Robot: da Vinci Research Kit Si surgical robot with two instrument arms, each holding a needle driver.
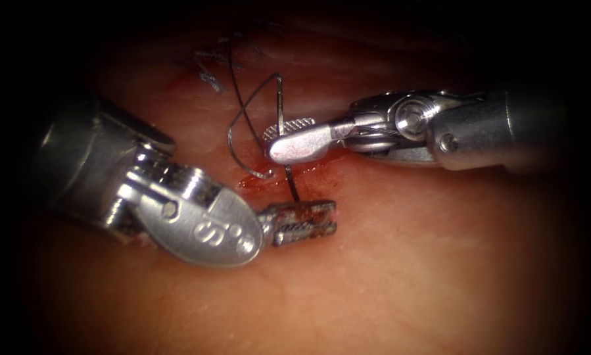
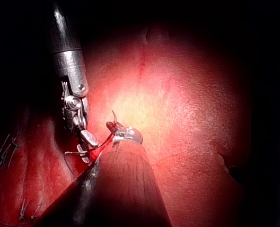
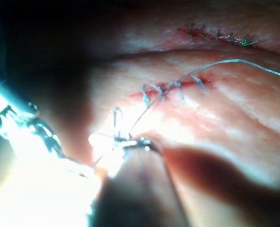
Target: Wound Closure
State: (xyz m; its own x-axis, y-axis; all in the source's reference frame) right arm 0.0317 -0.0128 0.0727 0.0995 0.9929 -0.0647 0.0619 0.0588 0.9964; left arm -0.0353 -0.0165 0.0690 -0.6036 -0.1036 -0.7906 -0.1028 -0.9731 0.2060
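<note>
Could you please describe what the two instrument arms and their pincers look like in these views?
The left arm's pincer has short, ridged metal jaws smeared with red fluid, behind a rounded silver clevis stamped with small markings on a grey shaft. The right arm's pincer has smooth polished silver jaws with a serrated inner face, a round pivot pin, thin cables at the wrist, and a grey tubular shaft.

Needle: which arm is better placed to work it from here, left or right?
Right, probably. The right tool has its jaws open around the needle partway along its curve, its lower end running into the left tool's jaws. The left tool is holding the needle near its tip.
</note>
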